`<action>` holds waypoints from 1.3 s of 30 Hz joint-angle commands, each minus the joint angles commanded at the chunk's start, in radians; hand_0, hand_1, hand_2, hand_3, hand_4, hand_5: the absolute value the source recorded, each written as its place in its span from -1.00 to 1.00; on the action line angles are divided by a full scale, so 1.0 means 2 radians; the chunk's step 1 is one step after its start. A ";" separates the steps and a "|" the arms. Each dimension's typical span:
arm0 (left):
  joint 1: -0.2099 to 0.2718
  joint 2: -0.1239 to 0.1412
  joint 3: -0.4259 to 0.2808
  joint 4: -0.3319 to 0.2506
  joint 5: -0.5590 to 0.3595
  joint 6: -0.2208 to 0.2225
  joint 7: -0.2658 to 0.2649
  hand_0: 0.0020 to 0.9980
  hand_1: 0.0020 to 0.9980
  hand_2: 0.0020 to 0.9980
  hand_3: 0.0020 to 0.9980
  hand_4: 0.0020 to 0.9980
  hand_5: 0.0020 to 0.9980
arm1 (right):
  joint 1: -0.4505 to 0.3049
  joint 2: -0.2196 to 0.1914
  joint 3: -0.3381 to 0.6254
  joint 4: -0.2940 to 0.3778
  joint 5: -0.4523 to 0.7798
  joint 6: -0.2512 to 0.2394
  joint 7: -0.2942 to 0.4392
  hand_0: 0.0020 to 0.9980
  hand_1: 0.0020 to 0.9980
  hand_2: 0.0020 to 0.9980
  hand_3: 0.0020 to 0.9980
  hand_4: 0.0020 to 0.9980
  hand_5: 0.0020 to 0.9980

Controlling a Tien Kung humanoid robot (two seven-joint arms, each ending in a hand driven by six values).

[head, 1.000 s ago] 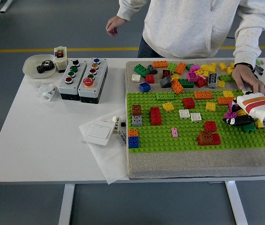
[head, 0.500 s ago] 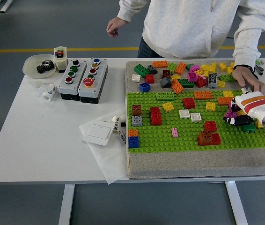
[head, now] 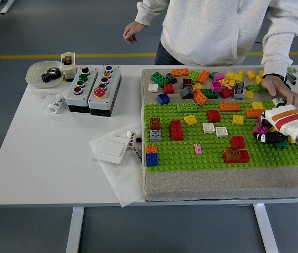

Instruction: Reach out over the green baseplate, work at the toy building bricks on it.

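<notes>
The green baseplate [head: 191,153] is laid on a grey pad [head: 217,184] covering the right half of the white table [head: 43,158]. Single bricks are seated on its studs, among them a red brick [head: 176,129], a brown brick [head: 236,155] and a blue-and-orange stack [head: 151,156]; loose bricks [head: 207,81] are heaped on the pad just beyond its far edge. The robot's right hand [head: 275,126], cased in white with red and orange stripes, is held low over the plate's right end, its dark fingers [head: 267,137] curled beside a magenta brick [head: 259,129]; whether anything is gripped cannot be told. A person's hand [head: 279,88] is rested at the plate's far right corner. Two button boxes [head: 92,88] are placed at the left.
</notes>
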 joint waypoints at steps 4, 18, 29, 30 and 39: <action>0.002 0.000 -0.005 0.000 0.006 0.000 0.001 0.52 0.59 0.69 0.49 0.58 0.38 | -0.001 -0.002 0.002 0.007 -0.007 -0.004 0.001 -0.65 -0.31 -0.12 -0.05 0.42 -0.02; 0.003 0.000 -0.007 0.000 0.009 -0.001 0.002 0.52 0.59 0.69 0.49 0.58 0.38 | -0.005 -0.006 0.003 0.012 -0.020 -0.013 0.002 -0.72 -0.37 -0.16 -0.03 0.39 -0.23; 0.003 0.000 -0.003 0.000 0.004 -0.001 0.001 0.53 0.59 0.69 0.49 0.58 0.38 | -0.007 -0.017 0.022 0.034 -0.017 -0.013 0.001 -0.72 -0.37 -0.16 -0.03 0.40 -0.23; 0.003 0.000 -0.004 0.000 0.005 -0.001 0.001 0.53 0.59 0.69 0.49 0.58 0.37 | -0.009 -0.021 0.024 0.039 -0.015 -0.013 0.001 -0.72 -0.37 -0.16 -0.03 0.41 -0.25; 0.004 0.000 -0.004 0.000 0.003 -0.001 0.000 0.53 0.59 0.69 0.49 0.58 0.38 | -0.022 -0.056 0.045 0.108 -0.006 -0.019 0.001 -0.70 -0.38 -0.16 -0.03 0.42 -0.31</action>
